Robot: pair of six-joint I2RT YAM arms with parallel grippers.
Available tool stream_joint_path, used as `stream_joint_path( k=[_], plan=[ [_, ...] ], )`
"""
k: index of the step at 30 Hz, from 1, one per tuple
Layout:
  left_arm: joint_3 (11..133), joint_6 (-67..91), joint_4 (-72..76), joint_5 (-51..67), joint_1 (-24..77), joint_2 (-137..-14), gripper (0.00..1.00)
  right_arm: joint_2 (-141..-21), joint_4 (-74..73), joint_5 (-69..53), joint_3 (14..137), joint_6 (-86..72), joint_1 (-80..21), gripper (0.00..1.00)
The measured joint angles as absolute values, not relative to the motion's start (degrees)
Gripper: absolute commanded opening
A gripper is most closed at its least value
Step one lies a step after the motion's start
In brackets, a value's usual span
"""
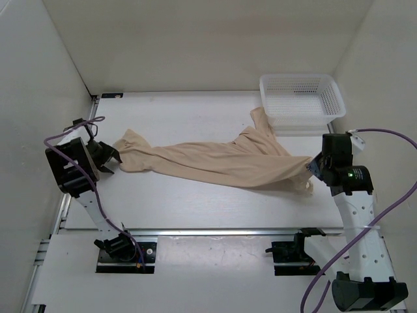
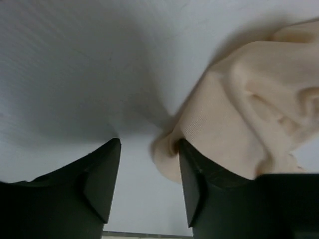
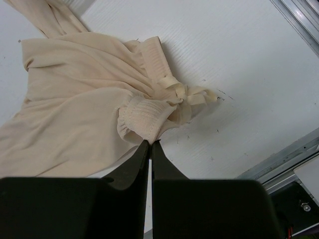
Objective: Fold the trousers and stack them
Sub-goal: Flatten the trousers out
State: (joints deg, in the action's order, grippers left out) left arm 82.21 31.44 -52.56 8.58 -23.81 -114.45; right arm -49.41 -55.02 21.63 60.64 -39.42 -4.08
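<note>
The beige trousers lie spread across the table, one leg end at the left and the waist at the right. The other leg runs up toward the basket. My left gripper is open and low at the left leg end. In the left wrist view the cuff touches the inner tip of the right finger, and the gap of the gripper is mostly bare table. My right gripper is shut on the ribbed elastic waistband, its fingertips pinching the waistband's edge beside the drawstring.
A white plastic mesh basket stands at the back right, with one trouser leg end touching its front left corner. A metal rail runs along the near table edge, also seen in the right wrist view. White walls enclose the table.
</note>
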Motion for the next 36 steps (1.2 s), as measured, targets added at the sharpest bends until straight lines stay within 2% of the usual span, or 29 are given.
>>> stream_joint_path(
  k=[1, 3, 6, 7, 8, 9, 10, 15, 18, 21, 25, 27, 29, 32, 33, 35, 36],
  plan=[
    [81.6, 31.5, -52.6, 8.8, -23.9, -115.3, 0.74, -49.5, -54.9, 21.5, 60.6, -39.2, -4.1, 0.01],
    [81.7, 31.8, -53.2, 10.2, -23.2, -116.1, 0.75, -50.0, -54.7, 21.2, 60.6, -39.0, -4.1, 0.01],
    [83.1, 31.7, -52.0, 10.5, -21.3, -116.6, 0.7, -51.0, -53.9, 20.8, 60.5, -38.8, -4.1, 0.01],
    [83.9, 31.8, -51.7, 10.7, -20.6, -117.2, 0.64, -51.3, -53.8, 20.7, 60.5, -38.7, -4.1, 0.01],
    [84.6, 31.9, -51.9, 10.9, -20.2, -117.9, 0.48, -51.5, -53.8, 20.6, 60.5, -38.7, -4.1, 0.01],
    [85.2, 32.2, -51.9, 11.2, -19.7, -118.5, 0.11, -51.5, -53.7, 20.6, 60.5, -38.6, -4.1, 0.01],
    [85.6, 32.2, -51.7, 11.4, -19.3, -119.1, 0.1, -51.5, -53.6, 20.6, 60.5, -38.6, -4.1, 0.01],
    [89.4, 31.9, -52.9, 11.8, -18.3, -120.6, 0.1, -52.3, -52.7, 20.6, 60.6, -38.4, -4.1, 0.01],
    [98.8, 31.9, -57.0, 10.0, -17.5, -120.6, 0.1, -56.3, -52.2, 20.6, 63.6, -37.6, -4.0, 0.01],
    [117.7, 32.1, -61.3, 10.1, -16.4, -121.4, 0.1, -64.8, -50.9, 20.6, 73.6, -36.4, -3.2, 0.01],
    [142.8, 32.7, -63.6, 12.3, -15.6, -123.1, 0.1, -75.9, -48.6, 19.3, 93.0, -34.3, -1.0, 0.01],
    [144.9, 33.1, -62.8, 13.3, -15.6, -119.6, 0.1, -77.4, -47.0, 19.2, 99.0, -33.3, -0.4, 0.01],
    [140.9, 33.5, -62.7, 13.6, -15.9, -114.3, 0.1, -76.0, -46.0, 19.4, 101.8, -32.3, -0.1, 0.01],
    [133.4, 33.1, -63.2, 12.9, -16.1, -108.6, 0.1, -70.5, -45.2, 20.4, 98.0, -31.8, -0.1, 0.01],
    [130.6, 32.9, -63.2, 12.3, -16.1, -107.4, 0.13, -67.2, -44.1, 21.1, 93.6, -31.8, 0.0, 0.01],
    [122.8, 32.0, -62.2, 10.5, -16.1, -105.1, 0.31, -62.1, -44.8, 22.2, 85.8, -32.1, 0.0, 0.01],
    [119.2, 31.6, -61.9, 9.6, -16.1, -104.4, 0.56, -59.2, -44.9, 22.7, 80.5, -32.7, 0.0, 0.01]
  ],
)
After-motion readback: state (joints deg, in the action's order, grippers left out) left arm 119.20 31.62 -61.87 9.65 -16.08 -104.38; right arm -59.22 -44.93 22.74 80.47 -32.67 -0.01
